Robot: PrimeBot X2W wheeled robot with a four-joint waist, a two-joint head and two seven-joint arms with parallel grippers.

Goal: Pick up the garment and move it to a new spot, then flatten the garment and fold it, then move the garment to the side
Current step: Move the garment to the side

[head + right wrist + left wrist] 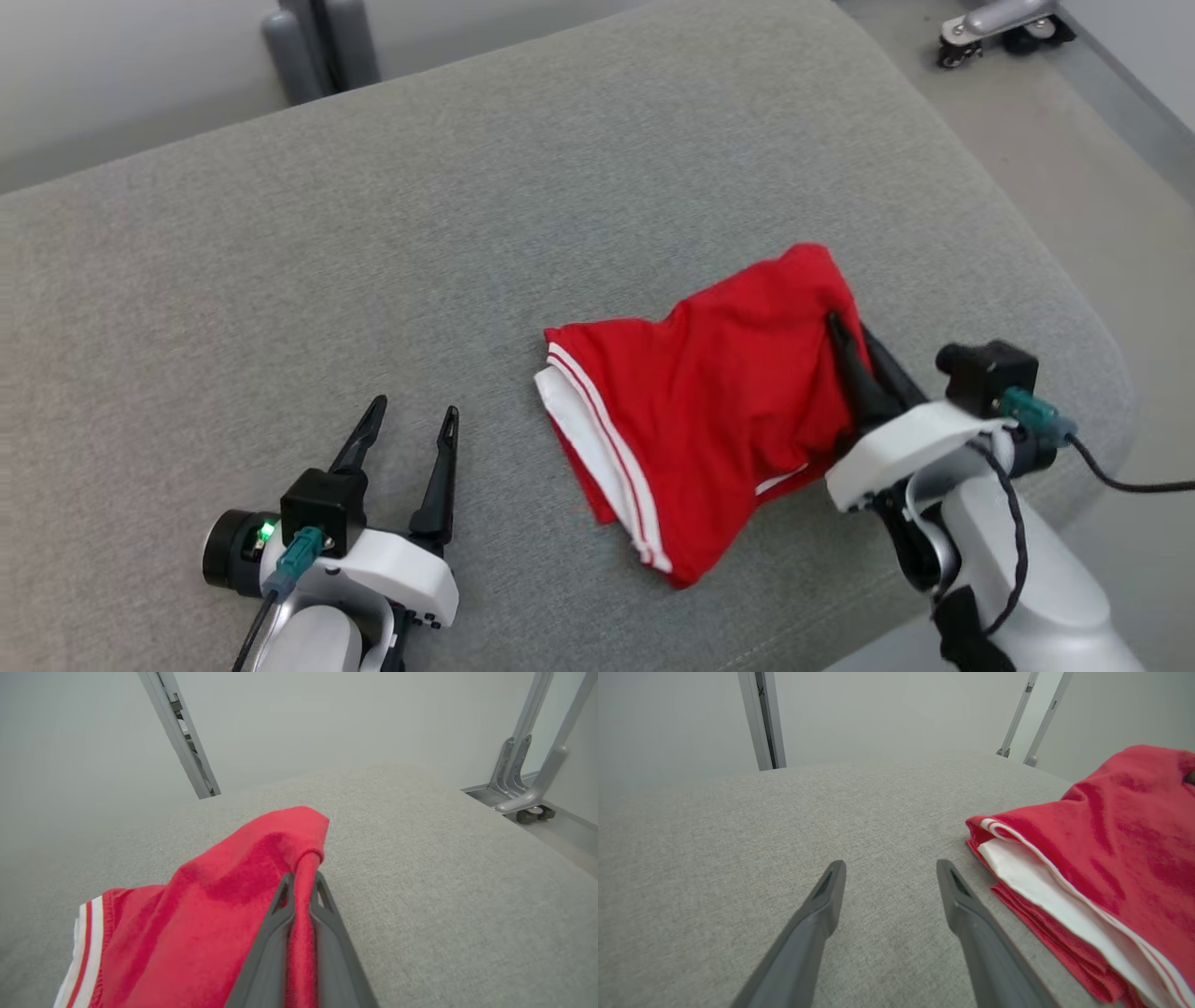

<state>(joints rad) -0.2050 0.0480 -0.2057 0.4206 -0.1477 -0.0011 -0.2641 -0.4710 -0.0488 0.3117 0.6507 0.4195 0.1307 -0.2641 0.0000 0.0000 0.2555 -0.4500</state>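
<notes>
The folded red shorts (709, 411) lay on the grey padded surface (467, 205), their right edge clamped in the right end effector (303, 882). The left end effector (414, 407) rested released nearby. This was likely the final step, and the next move called for sliding the shorts aside without undoing the fold.

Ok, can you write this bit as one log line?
right gripper: shut on red white-striped cloth garment | left gripper: open, empty | surface: grey fabric cushion

Garment (709, 420) lies on the cushion (373, 233) — right pincer (848, 329) at its right edge (left pincer (415, 407) well left).
</notes>
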